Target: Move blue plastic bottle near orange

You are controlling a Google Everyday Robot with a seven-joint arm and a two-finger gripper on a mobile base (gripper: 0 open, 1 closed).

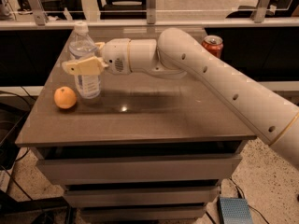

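- Gripper (84, 57) sits in the upper left of the frame, its 2 fingers (81, 67) closed on the mid-body of the blue plastic bottle (88, 85), 1 in front and 1 behind.
- Bottle stands upright, with its base at or just above the table (163, 120); contact cannot be confirmed.
- Orange (65, 97) lies just beside the bottle, to its lower left.
- Handling judgement: the thin clear wall is likely light, smooth and crushable. Hold at the label band with moderate force, since the tall body tips easily.

Arm (210, 73) outstretched to the left, tool (84, 59) tight around blue plastic bottle (88, 84)
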